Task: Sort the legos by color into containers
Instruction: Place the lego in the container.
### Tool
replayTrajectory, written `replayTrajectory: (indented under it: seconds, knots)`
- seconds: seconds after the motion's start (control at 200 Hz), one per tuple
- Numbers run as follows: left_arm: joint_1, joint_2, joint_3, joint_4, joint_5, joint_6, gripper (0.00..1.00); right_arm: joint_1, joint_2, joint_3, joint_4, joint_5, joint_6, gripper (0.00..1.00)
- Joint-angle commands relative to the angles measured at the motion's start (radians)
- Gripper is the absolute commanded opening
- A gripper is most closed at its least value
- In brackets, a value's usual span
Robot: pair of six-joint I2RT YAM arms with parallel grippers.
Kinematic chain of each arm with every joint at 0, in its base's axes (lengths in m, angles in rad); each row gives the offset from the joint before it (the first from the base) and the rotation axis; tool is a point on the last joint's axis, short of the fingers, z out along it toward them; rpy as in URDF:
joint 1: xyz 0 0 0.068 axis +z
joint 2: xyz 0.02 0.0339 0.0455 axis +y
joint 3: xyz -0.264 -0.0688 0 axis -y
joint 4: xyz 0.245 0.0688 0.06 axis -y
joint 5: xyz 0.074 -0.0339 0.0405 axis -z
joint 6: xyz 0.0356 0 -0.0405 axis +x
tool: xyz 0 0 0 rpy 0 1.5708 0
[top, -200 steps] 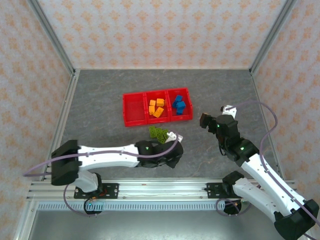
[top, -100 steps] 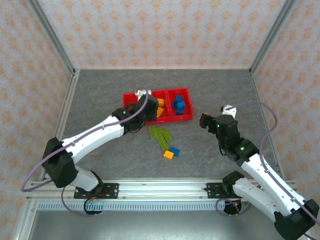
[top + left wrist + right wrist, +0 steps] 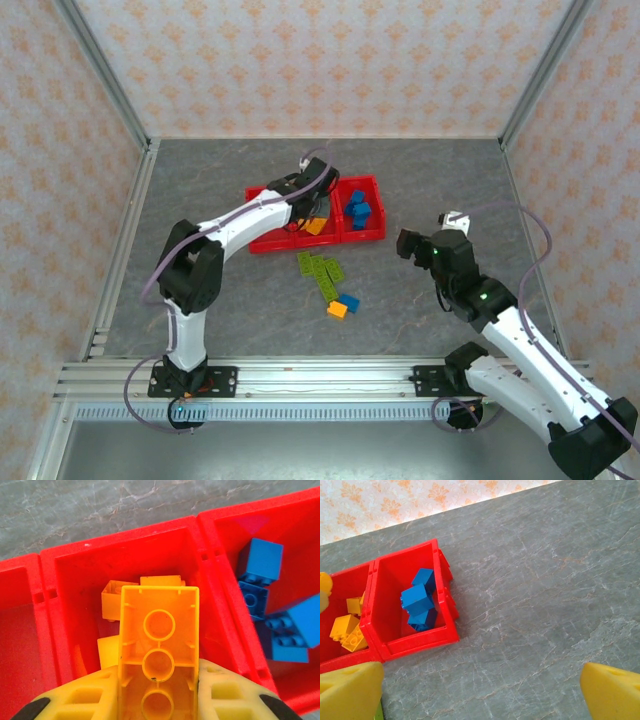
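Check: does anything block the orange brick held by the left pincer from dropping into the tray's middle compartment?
Nothing visible does. The left pincer is shut on the orange brick right above the open-topped middle compartment, whose floor holds only other orange bricks with bare space beside them.

One red three-bin tray [image 3: 265,246] holds at least three blue bricks [image 3: 358,209] and three orange-yellow bricks [image 3: 112,598], while one blue brick [image 3: 349,301], one orange brick [image 3: 337,310] and about four green bricks [image 3: 320,268] lie on the table [image 3: 200,180].
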Motion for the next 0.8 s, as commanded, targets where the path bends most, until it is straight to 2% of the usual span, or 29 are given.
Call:
replayTrajectory:
  seconds: [0.0, 0.245, 0.315, 0.445, 0.621, 0.656, 0.721, 0.796]
  knots:
    - [0.021, 0.007, 0.041, -0.027, 0.01, 0.027, 0.33, -0.004, 0.019, 0.013, -0.037, -0.03, 0.018, 1.0]
    - [0.035, -0.023, 0.01, -0.001, 0.024, 0.029, 0.58, -0.004, 0.069, 0.019, -0.011, -0.11, 0.061, 1.0]
    - [0.036, -0.051, -0.017, 0.023, 0.026, 0.031, 0.68, -0.004, 0.091, 0.022, -0.008, -0.139, 0.074, 1.0]
    - [0.036, -0.183, -0.087, 0.067, 0.033, 0.036, 0.82, -0.004, 0.15, 0.045, -0.032, -0.208, 0.093, 1.0]
    - [0.037, -0.362, -0.206, 0.096, 0.061, 0.06, 0.93, -0.005, 0.209, 0.085, -0.063, -0.345, 0.116, 1.0]
    - [0.036, -0.4, -0.246, 0.11, 0.076, 0.068, 0.99, -0.002, 0.221, 0.091, -0.067, -0.389, 0.121, 1.0]
    - [0.037, -0.465, -0.313, 0.126, 0.1, 0.074, 0.99, 0.006, 0.246, 0.105, -0.084, -0.452, 0.133, 1.0]
    - [0.037, -0.529, -0.385, 0.127, 0.117, 0.067, 0.99, 0.044, 0.263, 0.118, -0.116, -0.44, 0.158, 1.0]
